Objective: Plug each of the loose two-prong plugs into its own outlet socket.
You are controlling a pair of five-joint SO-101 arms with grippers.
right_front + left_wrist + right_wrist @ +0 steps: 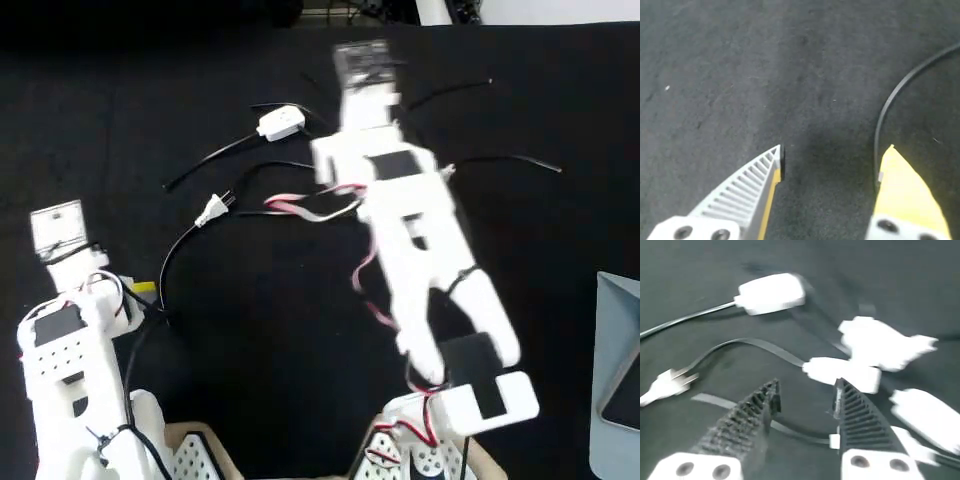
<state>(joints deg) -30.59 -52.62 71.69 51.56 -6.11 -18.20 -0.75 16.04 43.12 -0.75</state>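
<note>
Black cloth over the desk [260, 340], crossed by loose black cords [170, 258]. Near the middle, one plug [212, 208], white, lying flat, prongs aimed toward the far side and the right arm [420, 250], cord trailing back toward the left arm [65, 360]. Farther off, a white socket [280, 122] on its own cord, well apart from the plug and roughly in line with the prongs.

Left tool [835, 150] open, holding nothing, low over bare cloth, with a cord [890, 100] curving just beside the yellow finger [905, 190]. Right tool [805, 390] open as well, gripping nothing, hanging over a cluster of white pieces; one white end [840, 372] just beyond it, plug or socket, cannot tell.

Likely at the reaching stage, with no plug seen seated in a socket. Long axis of the plug running on a diagonal from the left arm's side toward the socket. Left tool near the plug's cord, though apart from the plug body; right arm stretched over mid-desk, seemingly closer to the socket and the cluster. For a clean pick, best to come down with jaws set square across that diagonal, clear of the prongs.
</note>
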